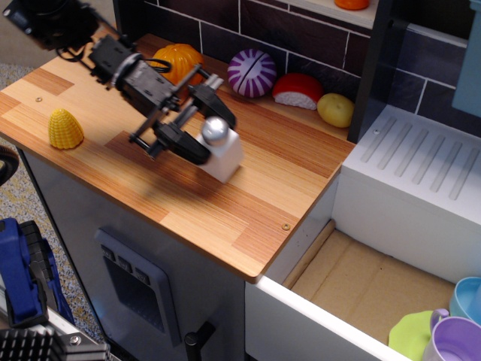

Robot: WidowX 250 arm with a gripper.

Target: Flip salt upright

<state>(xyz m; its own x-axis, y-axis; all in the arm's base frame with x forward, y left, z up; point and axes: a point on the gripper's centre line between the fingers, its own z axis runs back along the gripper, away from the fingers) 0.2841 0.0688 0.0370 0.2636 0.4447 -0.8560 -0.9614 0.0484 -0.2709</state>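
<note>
The salt (225, 156) is a white tapered shaker with a rounded silver cap (214, 130). It stands near the middle of the wooden counter (248, 210), cap up, with its base at or just above the wood. My black gripper (203, 128) reaches in from the upper left. Its two fingers (216, 101) sit on either side of the shaker's upper part and cap, shut on it. The yellow corn piece (65, 128) lies at the counter's left edge, well away from the gripper.
Along the back wall lie an orange pumpkin (179, 59), a purple-and-white onion (252, 73), a red-and-white piece (297, 90) and a yellow potato (335, 110). A white ribbed sink unit (421, 169) stands to the right. An open drawer (353, 289) below holds cups (455, 338).
</note>
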